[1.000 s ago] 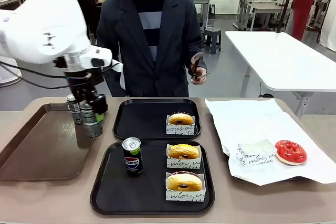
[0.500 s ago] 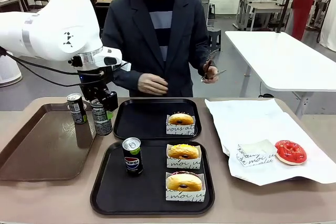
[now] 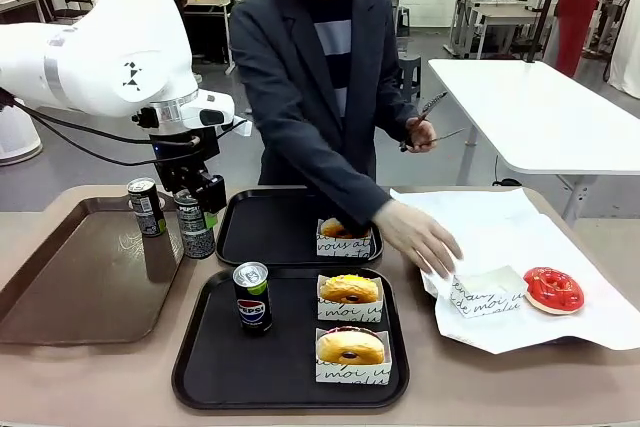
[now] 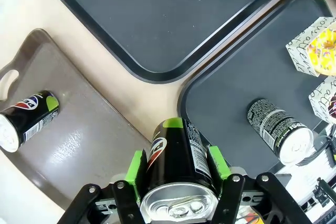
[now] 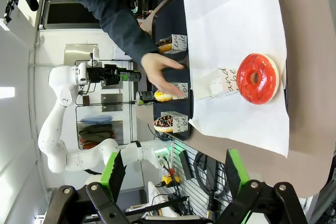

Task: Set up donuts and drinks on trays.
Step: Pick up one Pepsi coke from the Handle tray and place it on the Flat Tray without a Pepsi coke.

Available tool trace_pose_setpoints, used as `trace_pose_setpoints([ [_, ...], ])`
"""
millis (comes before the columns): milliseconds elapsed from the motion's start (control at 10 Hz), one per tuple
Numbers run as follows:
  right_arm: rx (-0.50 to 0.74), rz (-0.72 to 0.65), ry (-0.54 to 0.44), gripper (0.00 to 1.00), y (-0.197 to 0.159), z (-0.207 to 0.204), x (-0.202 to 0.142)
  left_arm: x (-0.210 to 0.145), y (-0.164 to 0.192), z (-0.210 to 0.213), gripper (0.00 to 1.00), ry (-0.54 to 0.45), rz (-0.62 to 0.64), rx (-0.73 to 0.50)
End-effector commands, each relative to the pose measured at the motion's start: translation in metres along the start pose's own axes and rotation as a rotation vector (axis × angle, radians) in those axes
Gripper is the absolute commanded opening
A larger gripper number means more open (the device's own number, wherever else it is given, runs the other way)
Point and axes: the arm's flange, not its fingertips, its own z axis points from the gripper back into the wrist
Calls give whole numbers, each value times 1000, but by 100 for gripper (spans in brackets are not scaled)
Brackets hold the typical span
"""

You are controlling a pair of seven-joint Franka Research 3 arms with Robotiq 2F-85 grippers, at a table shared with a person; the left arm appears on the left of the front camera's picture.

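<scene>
Clamps an upright Pepsi can (image 3: 194, 227) in the left gripper (image 4: 177, 166) beside the brown tray (image 3: 60, 292); holds the right gripper (image 5: 174, 167) spread wide, empty.

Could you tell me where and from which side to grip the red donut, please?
Grip the red donut across its outer rim, straight down from above. It lies flat on the white paper, hole up, and the paper sleeve sits close beside it toward the trays, so it is probably best to clamp its near and far edges.
</scene>
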Motion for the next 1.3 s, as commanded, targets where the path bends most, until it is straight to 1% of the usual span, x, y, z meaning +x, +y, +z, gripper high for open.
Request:
trace_pose_setpoints([
  [0,16,16,-6,100,-1,1,1,0,0,0,59,0,0,0],
  [400,16,16,-6,100,-1,1,1,6,2,-3,59,3,-34,1],
  [500,16,16,-6,100,-1,1,1,16,0,-3,59,-18,-22,-12],
  [600,16,16,-6,100,-1,1,1,26,-4,-6,59,-14,-17,-13],
  [700,16,16,-6,100,-1,1,1,29,-8,-9,59,2,-40,-11],
  [800,16,16,-6,100,-1,1,1,22,-11,-5,59,25,-67,11],
  [900,16,16,-6,100,-1,1,1,-11,-16,4,59,94,-69,52],
  [1000,16,16,-6,100,-1,1,1,-50,-22,14,59,132,-97,72],
  [1100,16,16,-6,100,-1,1,1,-84,-25,24,59,109,-112,76],
  [1200,16,16,-6,100,-1,1,1,-107,-29,29,59,67,-111,68],
])
